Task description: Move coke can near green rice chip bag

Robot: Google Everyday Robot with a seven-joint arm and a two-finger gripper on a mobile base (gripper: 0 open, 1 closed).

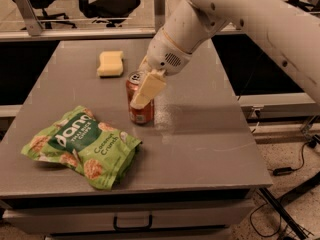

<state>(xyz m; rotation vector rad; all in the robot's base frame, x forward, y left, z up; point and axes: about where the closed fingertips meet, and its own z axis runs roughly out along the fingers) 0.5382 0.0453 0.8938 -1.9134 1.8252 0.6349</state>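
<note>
The coke can stands upright on the grey table, a little right of and behind the green rice chip bag. The bag lies flat near the table's front left edge. My gripper comes down from the upper right and is opening around the can, with one pale finger across its front. The far finger is hidden behind the can.
A pale yellow sponge lies at the back of the table, behind the can. Office chairs stand beyond the table. A drawer handle shows below the front edge, and cables lie on the floor at right.
</note>
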